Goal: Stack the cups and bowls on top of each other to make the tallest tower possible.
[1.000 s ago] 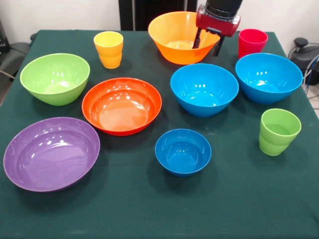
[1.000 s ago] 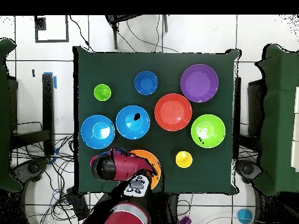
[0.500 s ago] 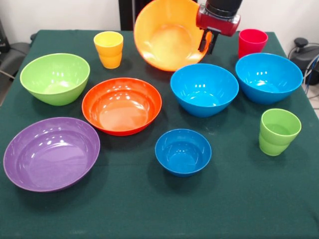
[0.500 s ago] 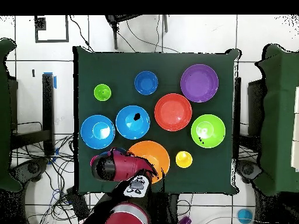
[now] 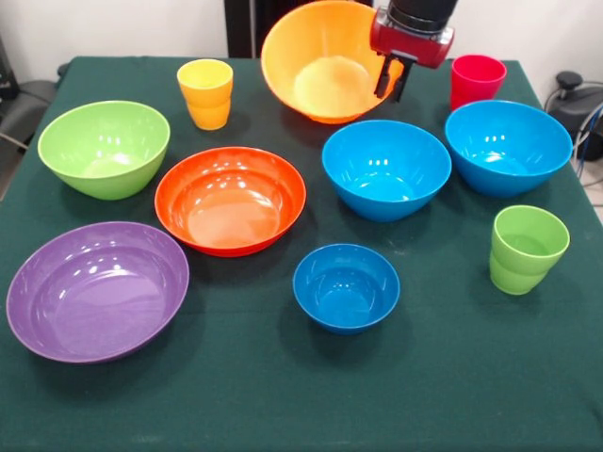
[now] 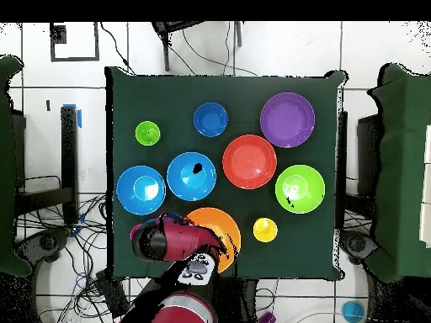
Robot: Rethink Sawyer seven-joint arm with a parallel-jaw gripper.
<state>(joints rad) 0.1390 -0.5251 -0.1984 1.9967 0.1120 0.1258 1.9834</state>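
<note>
In the overhead view the arm [image 6: 164, 240] covers the red-pink cup and the left part of the yellow-orange bowl [image 6: 217, 229]. In the front view the arm is cut off by the top edge.

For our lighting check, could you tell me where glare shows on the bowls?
Front view: bright white spots sit inside the purple bowl, the orange-red bowl and the three blue bowls. Overhead view: bright white patches show in the green bowl and the left blue bowl.

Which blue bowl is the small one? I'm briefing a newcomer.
In the front view, start at the wide purple bowl in the near left corner and look right, past the orange-red bowl. The small blue bowl sits alone there, clearly smaller than the two other blue bowls behind it.
</note>
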